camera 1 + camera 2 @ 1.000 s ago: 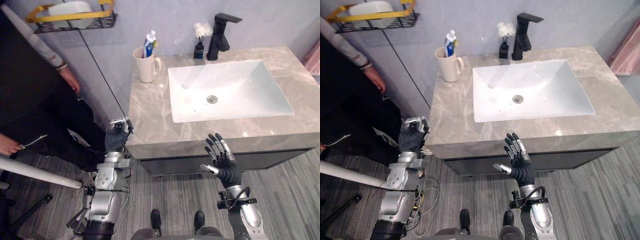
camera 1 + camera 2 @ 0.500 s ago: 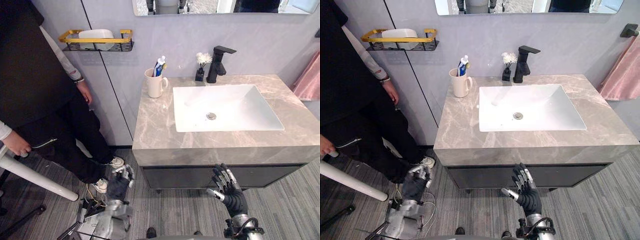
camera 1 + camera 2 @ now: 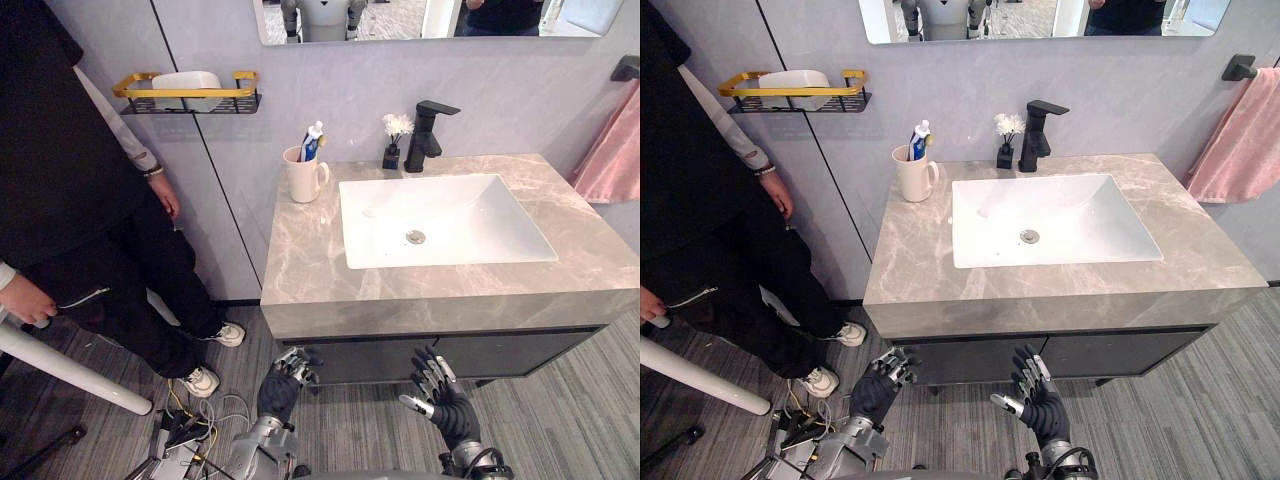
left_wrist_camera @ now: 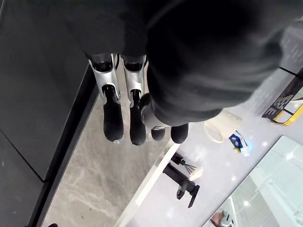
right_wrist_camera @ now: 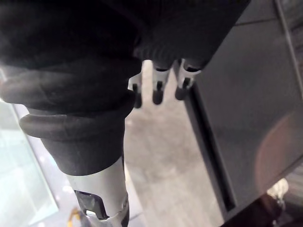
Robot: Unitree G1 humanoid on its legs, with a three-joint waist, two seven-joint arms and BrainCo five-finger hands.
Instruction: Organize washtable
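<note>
2 empty: L hand (image 3: 278,390), R hand (image 3: 443,397) below washtable (image 3: 310,262) (fingers loose).

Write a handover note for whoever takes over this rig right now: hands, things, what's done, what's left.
Left hand: open, empty, low before the cabinet.
Right hand: open, fingers spread, empty, at the same height.
Cup holding a toothpaste tube stands at the back left corner of the countertop; flower vase stands beside the faucet.
Done: these look tidied.
Left: nothing loose seen on the countertop; probably only a final check.
</note>
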